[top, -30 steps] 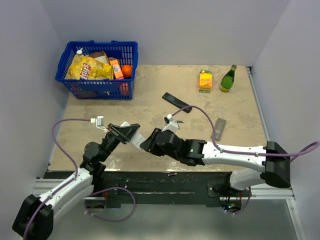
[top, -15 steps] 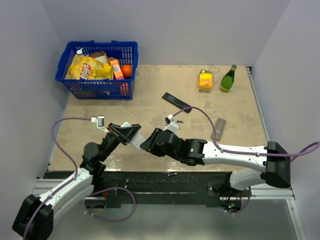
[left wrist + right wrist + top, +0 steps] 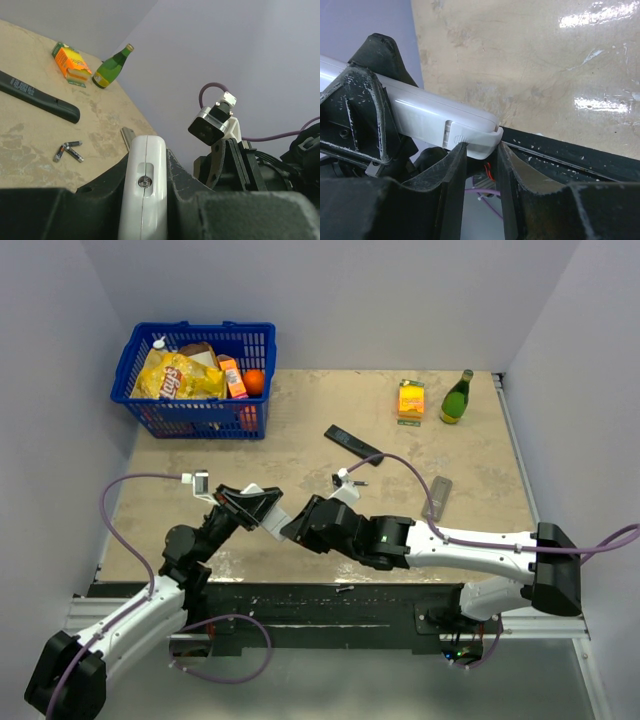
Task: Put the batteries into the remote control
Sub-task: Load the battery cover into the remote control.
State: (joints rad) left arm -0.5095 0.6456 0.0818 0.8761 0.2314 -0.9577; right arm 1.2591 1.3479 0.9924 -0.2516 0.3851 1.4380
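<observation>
Left gripper point(image 3: 262, 511) clamps white remote point(image 3: 145, 192), long axis pointing into right gripper point(image 3: 481, 154), fingers narrowly parted around its end lip, pinch uncertain.

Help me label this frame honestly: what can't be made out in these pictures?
1. Battery bay of the white remote: in the top view the left gripper and right gripper cover it; the wrist views show only its edges.
2. Right gripper's hold: in the right wrist view its fingers flank the remote's end, contact unclear.
3. Count of the batteries: too small in the left wrist view, mere specks in the top view.
</observation>
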